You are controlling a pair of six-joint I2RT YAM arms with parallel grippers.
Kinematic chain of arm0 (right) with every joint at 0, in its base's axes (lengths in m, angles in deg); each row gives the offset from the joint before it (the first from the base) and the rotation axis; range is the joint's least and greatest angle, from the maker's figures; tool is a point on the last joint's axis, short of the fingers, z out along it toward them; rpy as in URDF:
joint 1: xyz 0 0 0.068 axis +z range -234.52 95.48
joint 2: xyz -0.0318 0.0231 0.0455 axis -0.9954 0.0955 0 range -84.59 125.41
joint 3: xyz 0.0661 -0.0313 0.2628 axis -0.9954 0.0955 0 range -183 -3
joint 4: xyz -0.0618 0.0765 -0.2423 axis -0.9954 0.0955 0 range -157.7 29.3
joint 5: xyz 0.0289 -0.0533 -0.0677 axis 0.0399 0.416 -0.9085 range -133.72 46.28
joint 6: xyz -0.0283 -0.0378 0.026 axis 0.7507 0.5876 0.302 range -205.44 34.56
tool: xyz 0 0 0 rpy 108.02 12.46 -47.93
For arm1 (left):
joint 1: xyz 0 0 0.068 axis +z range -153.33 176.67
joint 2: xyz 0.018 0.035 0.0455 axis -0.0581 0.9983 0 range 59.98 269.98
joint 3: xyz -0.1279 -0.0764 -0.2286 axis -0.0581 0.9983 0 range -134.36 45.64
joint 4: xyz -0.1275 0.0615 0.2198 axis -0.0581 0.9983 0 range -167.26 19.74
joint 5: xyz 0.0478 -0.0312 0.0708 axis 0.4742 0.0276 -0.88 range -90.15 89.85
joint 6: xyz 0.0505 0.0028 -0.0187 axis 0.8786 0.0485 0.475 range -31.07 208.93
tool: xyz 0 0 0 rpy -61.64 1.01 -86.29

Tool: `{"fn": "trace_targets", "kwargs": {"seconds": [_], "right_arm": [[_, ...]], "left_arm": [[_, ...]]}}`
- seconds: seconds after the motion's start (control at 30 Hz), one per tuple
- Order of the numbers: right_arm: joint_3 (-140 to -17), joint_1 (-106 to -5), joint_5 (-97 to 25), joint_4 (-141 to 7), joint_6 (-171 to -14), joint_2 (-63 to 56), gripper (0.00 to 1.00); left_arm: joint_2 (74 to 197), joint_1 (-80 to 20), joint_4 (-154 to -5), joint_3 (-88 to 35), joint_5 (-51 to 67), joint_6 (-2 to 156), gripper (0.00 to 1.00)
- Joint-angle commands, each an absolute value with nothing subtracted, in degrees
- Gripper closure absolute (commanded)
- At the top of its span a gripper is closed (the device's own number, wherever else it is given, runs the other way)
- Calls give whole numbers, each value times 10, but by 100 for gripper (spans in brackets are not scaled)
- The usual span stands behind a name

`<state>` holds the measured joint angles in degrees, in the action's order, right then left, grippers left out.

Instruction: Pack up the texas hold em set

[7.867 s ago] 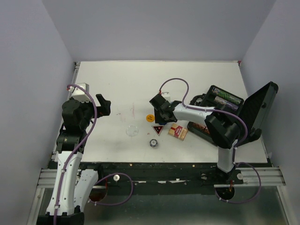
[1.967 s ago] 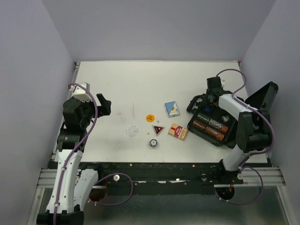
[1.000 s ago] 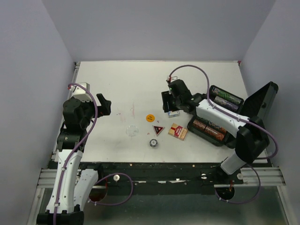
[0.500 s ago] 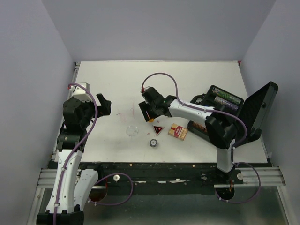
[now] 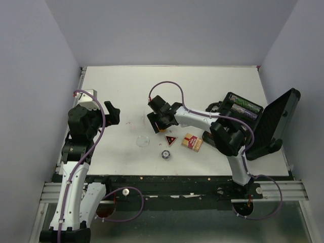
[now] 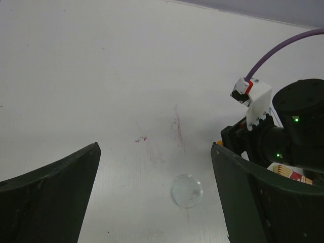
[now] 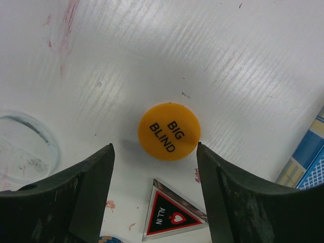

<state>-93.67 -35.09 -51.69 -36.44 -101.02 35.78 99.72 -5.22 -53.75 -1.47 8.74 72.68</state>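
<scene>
At left: idle left hand [image 5: 112, 114], spread wide, holding nothing. On table [image 5: 126, 91], mid-left: clear marker [image 5: 143, 141], loose. Next over: right hand [image 7: 153, 146], parted, straddling orange marker [image 7: 169, 131], not yet pinching. Likely step: pickup of orange marker. Next move: lower, close squarely on thin disc, avoid nudging triangular marker [image 7: 172, 217] just beside. Far right: case [image 5: 242, 107], open, likely destination, well apart.

The Big Blind marker [image 7: 169, 131] lay on the table [image 5: 126, 86] between the parted fingers of my right gripper [image 5: 158, 123]. The triangular marker [image 7: 174, 216] lay just nearer my base. The disc [image 7: 23, 147] lay left, a card box [image 7: 309, 162] right, and the case [image 5: 243, 109] well beyond.
</scene>
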Motion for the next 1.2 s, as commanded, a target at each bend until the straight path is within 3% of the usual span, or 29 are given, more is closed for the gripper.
{"fn": "trace_targets", "kwargs": {"seconds": [0.0,1.17], "right_arm": [[-969,-349,-531,-325,-1012,384,26],[-1072,-367,-520,-218,-1011,477,26]], "left_arm": [[990,-53,-537,-9,93,728,1],[988,-53,-536,-9,92,728,1]]}}
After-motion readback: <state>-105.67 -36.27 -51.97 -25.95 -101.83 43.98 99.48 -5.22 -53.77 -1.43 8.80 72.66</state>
